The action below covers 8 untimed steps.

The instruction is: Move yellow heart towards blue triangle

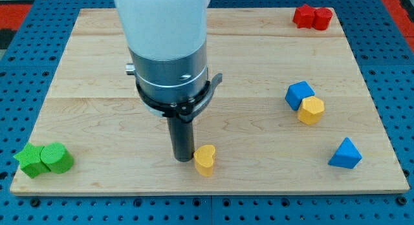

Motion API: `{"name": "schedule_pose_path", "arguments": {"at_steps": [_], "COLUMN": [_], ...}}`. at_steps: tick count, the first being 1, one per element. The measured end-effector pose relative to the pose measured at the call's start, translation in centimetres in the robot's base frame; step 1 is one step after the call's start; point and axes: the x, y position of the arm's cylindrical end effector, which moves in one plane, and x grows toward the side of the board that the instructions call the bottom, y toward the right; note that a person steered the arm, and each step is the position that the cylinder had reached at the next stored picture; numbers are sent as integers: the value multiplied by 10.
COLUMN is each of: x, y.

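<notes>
The yellow heart (205,160) lies near the bottom middle of the wooden board. My tip (183,158) is down on the board right against the heart's left side. The blue triangle (345,154) lies at the view's lower right, far to the right of the heart. The arm's white and grey body hangs over the middle of the board and hides what is behind it.
A blue cube (299,95) touches a yellow hexagon (311,110) at the right, above the triangle. Two red blocks (312,17) sit at the top right corner. Two green blocks (44,160) sit at the lower left. The board's bottom edge (207,190) is close below the heart.
</notes>
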Motion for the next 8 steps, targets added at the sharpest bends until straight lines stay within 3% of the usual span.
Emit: {"name": "schedule_pose_path", "arguments": {"at_steps": [5, 8], "x": [9, 48], "y": [81, 68]}}
